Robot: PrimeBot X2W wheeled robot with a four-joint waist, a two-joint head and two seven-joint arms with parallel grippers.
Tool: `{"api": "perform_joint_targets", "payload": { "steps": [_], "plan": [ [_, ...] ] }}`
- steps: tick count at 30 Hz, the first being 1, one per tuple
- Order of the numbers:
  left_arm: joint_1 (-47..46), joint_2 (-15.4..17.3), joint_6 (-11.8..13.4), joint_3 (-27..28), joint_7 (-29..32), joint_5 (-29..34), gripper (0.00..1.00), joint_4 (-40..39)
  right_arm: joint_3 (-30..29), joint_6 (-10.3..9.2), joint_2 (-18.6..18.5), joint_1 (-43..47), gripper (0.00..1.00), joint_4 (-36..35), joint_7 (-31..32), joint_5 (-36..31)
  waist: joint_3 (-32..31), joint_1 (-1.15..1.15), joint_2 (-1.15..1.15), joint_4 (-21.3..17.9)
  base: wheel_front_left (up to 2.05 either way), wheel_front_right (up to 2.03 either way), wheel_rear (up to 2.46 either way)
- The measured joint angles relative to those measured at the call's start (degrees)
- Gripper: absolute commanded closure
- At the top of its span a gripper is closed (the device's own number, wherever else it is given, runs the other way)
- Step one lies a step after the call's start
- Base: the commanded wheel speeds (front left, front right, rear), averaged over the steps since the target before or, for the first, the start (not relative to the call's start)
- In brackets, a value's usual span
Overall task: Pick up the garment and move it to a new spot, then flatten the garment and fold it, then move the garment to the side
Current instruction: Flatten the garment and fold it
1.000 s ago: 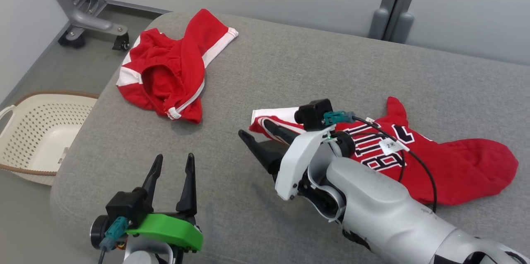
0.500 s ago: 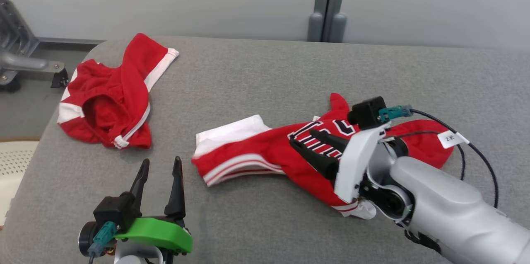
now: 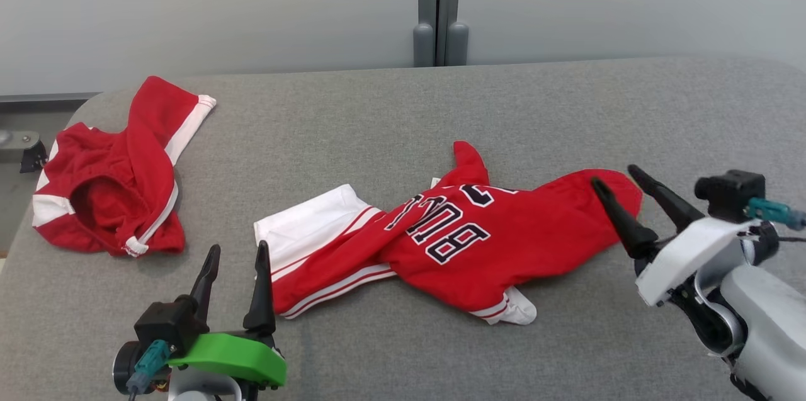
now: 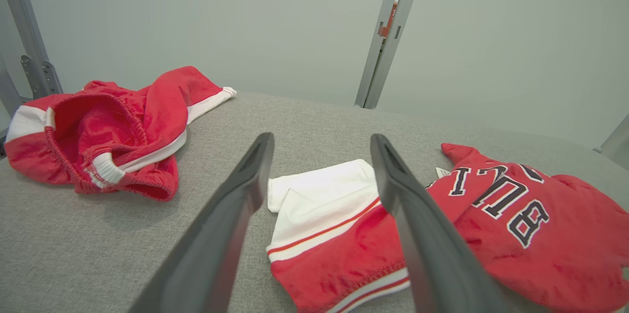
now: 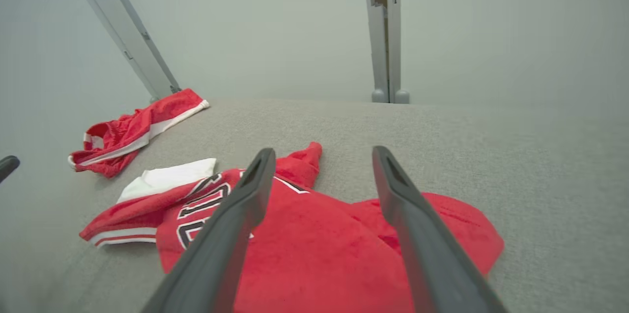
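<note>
**Beyond the work: shorts, counter, wall**

We see a second piece of clothing, the red shorts, lying crumpled near the left end of the grey fabric-covered counter. They have white side stripes and white trim. The elastic waistband gapes open, and one leg points away towards the far edge. Behind the counter stands a pale grey wall, split by a narrow grey double post. The post's two rounded feet show just above the counter's far edge. At the far left, past the counter's rounded corner, we make out a dark caster on a grey metal bracket. In the left wrist view a grey metal upright rises behind the shorts.
</note>
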Motion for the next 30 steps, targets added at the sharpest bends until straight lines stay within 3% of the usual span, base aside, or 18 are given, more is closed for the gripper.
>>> {"api": "perform_joint_targets", "payload": {
  "steps": [3, 6, 9, 18, 27, 30],
  "plan": [
    [-0.01, -0.02, 0.00, 0.44, 0.00, -0.08, 0.00, 0.02, -10.16, -0.01, 4.08, 5.34, 0.00, 1.32, -0.80, -6.14, 0.12, 0.00, 0.00, -0.19, 0.00, 0.00, 0.00],
    [0.01, 0.01, -0.14, 0.77, 0.00, -0.10, 0.00, 0.13, -21.68, 0.00, 10.21, 10.79, 0.00, -3.08, -1.02, -15.39, 0.28, 0.00, 0.00, -0.47, 0.00, 0.00, 0.00],
    [0.00, 0.01, -0.36, 0.68, 0.00, -0.09, 0.00, 0.49, -26.93, 0.00, 14.57, 16.11, 0.00, -7.05, -1.03, -21.82, 0.34, 0.00, 0.00, -0.72, 0.00, 0.00, 0.00],
    [0.08, -0.01, -0.49, 0.21, 0.00, -0.26, 0.00, 1.02, -32.56, 0.00, 19.60, 20.25, 0.00, -10.70, -1.03, -28.81, 0.41, 0.00, 0.00, -1.06, 0.00, 0.00, 0.00],
    [-0.04, -0.02, -1.36, -0.43, 0.16, -1.80, 0.00, 4.01, -32.68, 0.00, 19.83, 20.28, 0.00, -10.04, -1.02, -29.26, -0.10, 0.00, 0.00, -1.22, 0.00, 0.00, 0.00],
    [-1.53, 0.53, -1.72, -0.16, 5.20, -4.61, 0.00, 6.54, -33.25, 0.00, 19.85, 20.28, 0.00, -9.82, -1.03, -29.26, -0.53, 0.00, 0.00, -1.32, 0.00, 0.00, 0.00]
  ]
}}
